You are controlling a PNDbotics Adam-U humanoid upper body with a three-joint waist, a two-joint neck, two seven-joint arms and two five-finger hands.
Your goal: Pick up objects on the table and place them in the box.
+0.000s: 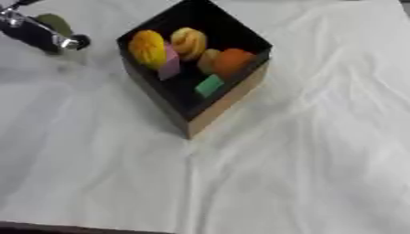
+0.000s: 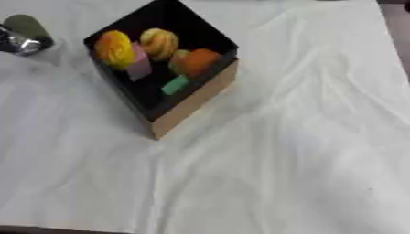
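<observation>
A black box (image 1: 227, 101) with a tan outer wall stands askew on the white cloth, upper middle. Inside it lie a yellow round thing (image 1: 148, 48), a pink block (image 1: 169, 65), a yellow striped round thing (image 1: 189, 42), an orange round thing (image 1: 233, 61) and a green block (image 1: 210, 85). Part of my left hand (image 1: 36, 33), black with a silver joint, shows at the top left, well clear of the box. A dull green thing (image 1: 54, 22) lies just behind it on the cloth; whether they touch is unclear. My right hand is out of sight.
Wrinkled white cloth (image 1: 304, 155) covers the table. The table's dark front edge (image 1: 72, 228) runs along the bottom left.
</observation>
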